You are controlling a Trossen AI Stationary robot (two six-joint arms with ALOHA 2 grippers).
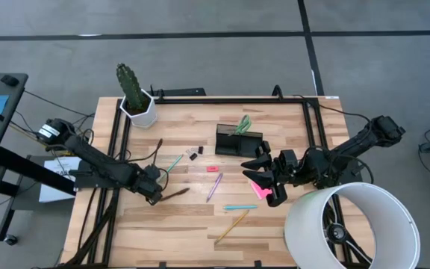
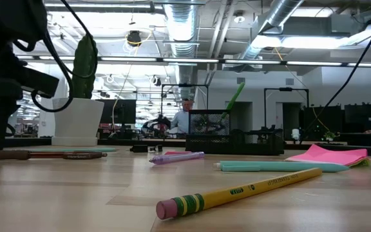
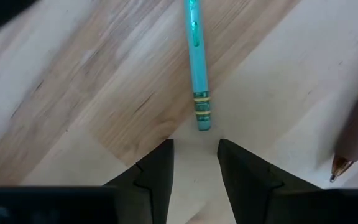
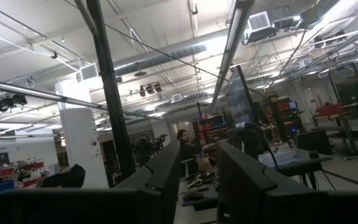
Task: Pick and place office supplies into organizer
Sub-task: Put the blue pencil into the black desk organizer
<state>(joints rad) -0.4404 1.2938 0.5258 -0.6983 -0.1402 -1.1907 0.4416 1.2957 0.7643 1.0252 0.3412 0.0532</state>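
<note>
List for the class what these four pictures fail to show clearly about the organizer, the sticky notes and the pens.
- Organizer: low view shows only its mesh side.
- Pink sticky-note pad: partly covered by the right gripper in the high view.
- Teal pencil: cut off by the left wrist view's edge.
- Dark pen: mostly cut off there too.

Grey floor (image 1: pixel 222 19) around my wooden worktop (image 1: pixel 200 217); overhead, silver ducts (image 2: pixel 185 19) and strip lights (image 4: pixel 235 31); a person (image 2: pixel 184 117) sits far back.
</note>
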